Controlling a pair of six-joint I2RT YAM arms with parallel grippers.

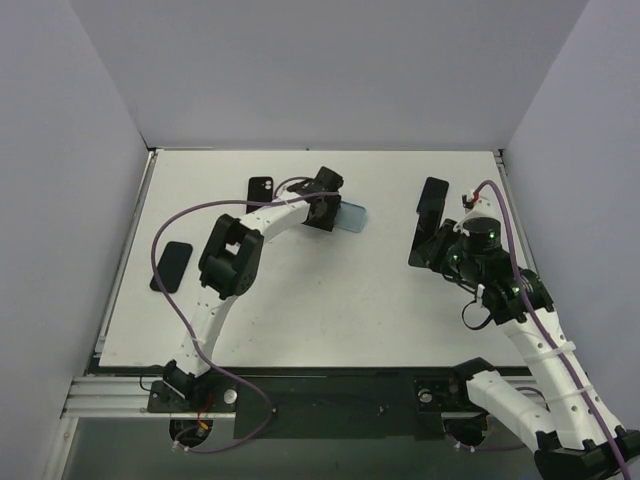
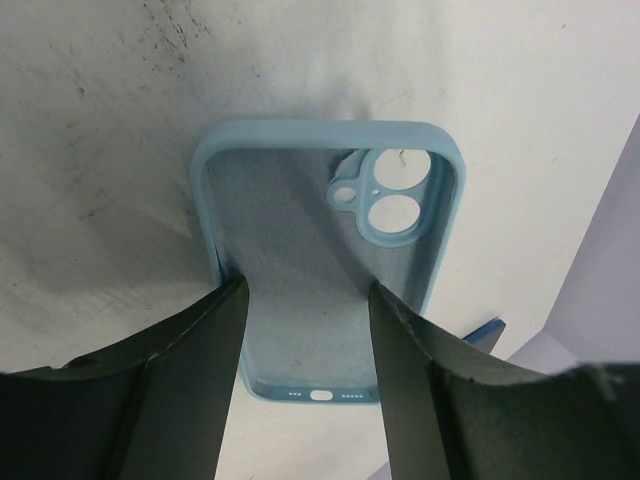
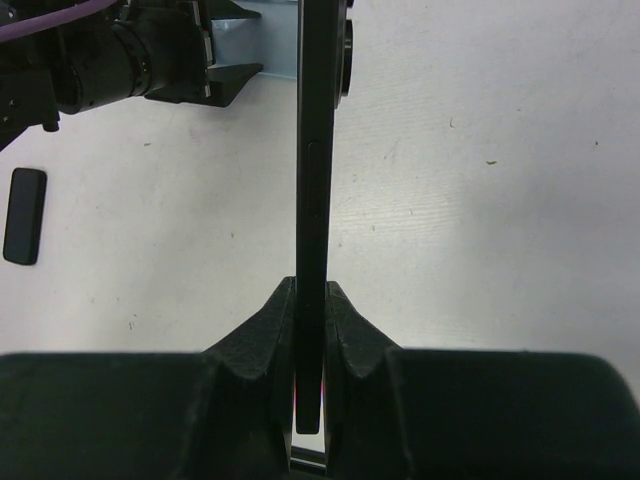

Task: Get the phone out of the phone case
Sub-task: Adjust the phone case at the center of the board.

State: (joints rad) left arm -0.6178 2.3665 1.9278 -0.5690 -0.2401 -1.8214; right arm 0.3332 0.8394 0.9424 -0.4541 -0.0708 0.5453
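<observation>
The light blue phone case (image 2: 290,200) lies empty on the table, inside facing up, camera hole at its far right. It also shows in the top view (image 1: 352,217). My left gripper (image 2: 308,290) is open just over the case's near half, fingers (image 2: 200,360) apart above it; in the top view the left gripper (image 1: 335,212) is at the case's left end. My right gripper (image 3: 312,300) is shut on the black phone (image 3: 318,130), held edge-on above the table. In the top view the right gripper (image 1: 435,245) holds the phone (image 1: 431,205) at the right.
A black phone-shaped item (image 1: 262,188) lies at the back, left of the left gripper. Another flat black item (image 1: 172,265) lies near the table's left edge, also in the right wrist view (image 3: 24,215). Grey walls enclose the white table (image 1: 330,310).
</observation>
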